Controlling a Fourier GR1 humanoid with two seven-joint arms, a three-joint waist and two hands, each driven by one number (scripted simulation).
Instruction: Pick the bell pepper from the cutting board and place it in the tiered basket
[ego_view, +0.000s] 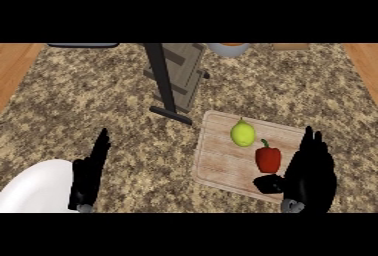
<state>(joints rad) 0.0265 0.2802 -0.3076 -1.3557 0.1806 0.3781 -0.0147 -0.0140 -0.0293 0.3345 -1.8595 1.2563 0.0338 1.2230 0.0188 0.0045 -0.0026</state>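
Observation:
A red bell pepper (268, 159) with a green stem lies on the wooden cutting board (218, 160), toward its right side. My right hand (310, 172) stands just right of the pepper, fingers straight and pointing up, thumb below the pepper, open and apart from it. The tiered basket (176, 75) is at the back centre, a dark post with a grey-brown wooden shelf. At the lower left my left hand (90, 172) rests open, fingers up.
A yellow-green pear (243, 134) lies on the board just behind the pepper. A white rounded object (37, 187) sits at the lower left by my left hand. An orange-filled bowl (229, 47) shows at the back edge. Speckled counter surrounds the board.

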